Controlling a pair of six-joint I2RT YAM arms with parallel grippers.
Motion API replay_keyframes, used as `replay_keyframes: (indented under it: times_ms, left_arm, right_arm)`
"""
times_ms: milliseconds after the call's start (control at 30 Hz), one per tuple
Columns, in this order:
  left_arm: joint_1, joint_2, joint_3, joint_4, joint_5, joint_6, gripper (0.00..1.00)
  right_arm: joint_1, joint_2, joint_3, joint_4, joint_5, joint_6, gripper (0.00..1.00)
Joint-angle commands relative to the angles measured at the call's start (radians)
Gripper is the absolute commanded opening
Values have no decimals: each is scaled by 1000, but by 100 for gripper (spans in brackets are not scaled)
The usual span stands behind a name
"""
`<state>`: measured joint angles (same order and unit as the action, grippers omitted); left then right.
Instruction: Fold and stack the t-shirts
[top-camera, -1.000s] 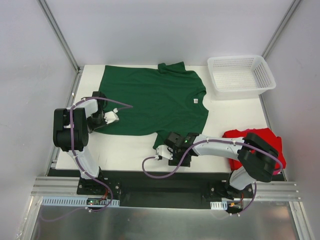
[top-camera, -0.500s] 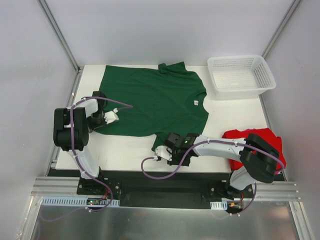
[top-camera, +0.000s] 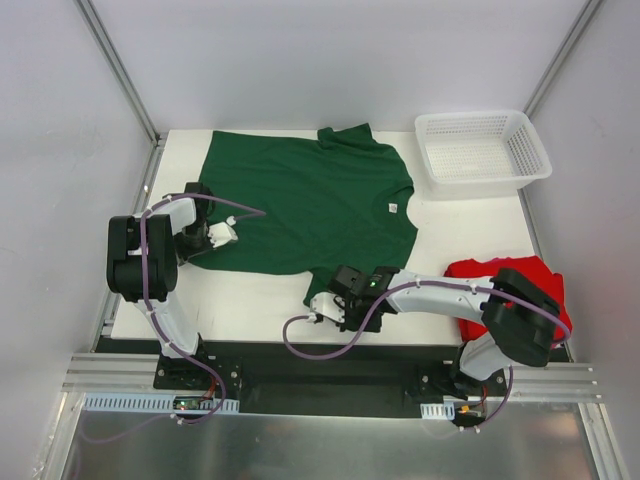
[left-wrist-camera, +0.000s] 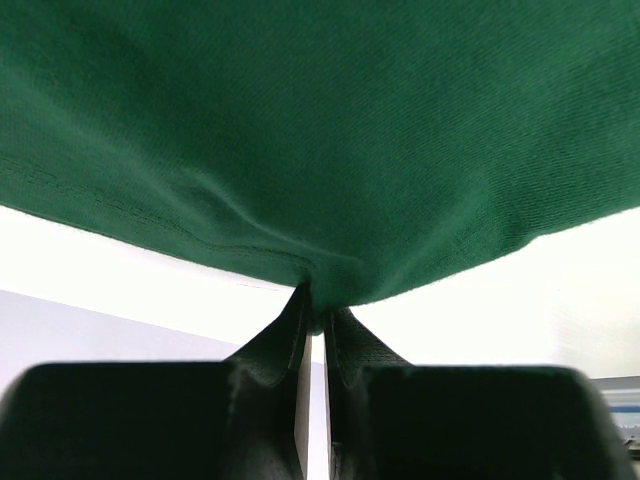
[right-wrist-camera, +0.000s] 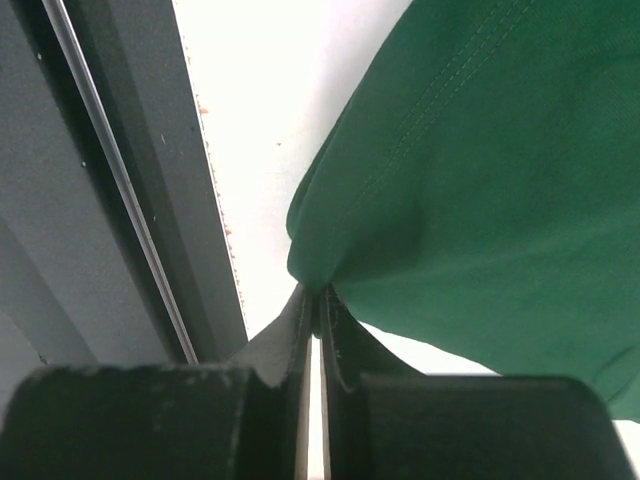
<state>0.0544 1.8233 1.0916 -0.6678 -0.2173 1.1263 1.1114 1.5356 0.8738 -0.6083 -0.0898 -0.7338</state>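
From above you see the whole green t-shirt (top-camera: 310, 205) spread flat on the table (top-camera: 250, 295), with the red t-shirt (top-camera: 468, 270) bunched near the right edge, partly under the right arm. The wrist cameras lose all that, but they show you the pinches. Your left gripper (left-wrist-camera: 315, 318) is clenched on the green shirt's near-left hem, and your right gripper (right-wrist-camera: 318, 298) is clamped on a fold of its near sleeve.

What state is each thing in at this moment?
green t-shirt, spread flat, unfolded, edge pinched in two places
red t-shirt, bunched, unfolded, near right corner
white mesh basket, upright, far right
left gripper, jaws shut on green t-shirt
right gripper, jaws shut on green t-shirt
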Motion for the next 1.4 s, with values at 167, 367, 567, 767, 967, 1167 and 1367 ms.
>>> replay_keyframes:
  times_ms: [167,367,567,767,967,1167,1367]
  left_arm:
    - [7,-27,-22,5,30,1,0]
    - [-17,-82,-70,2,35,-2,0]
    - [-45,-176,-133,-6,33,-11,0]
    - [-51,-257,-164,-55,27,-39,0]
    - [-80,-312,-167,-105,18,-57,0]
    - [-82,-318,-157,-119,13,-71,0]
    - [-84,-311,-159,-121,7,-79,0]
  right_arm:
    - [-10,-69,7,-106,-11,-58,1]
    - [-25,-86,14,-160,-22,-102,1]
    - [-39,-115,25,-226,-34,-137,1]
    - [-56,-131,37,-277,-37,-167,1]
    - [-91,-137,77,-320,-30,-196,1]
    - [-130,-166,177,-337,25,-205,1]
    - [-151,-189,231,-364,67,-245,1]
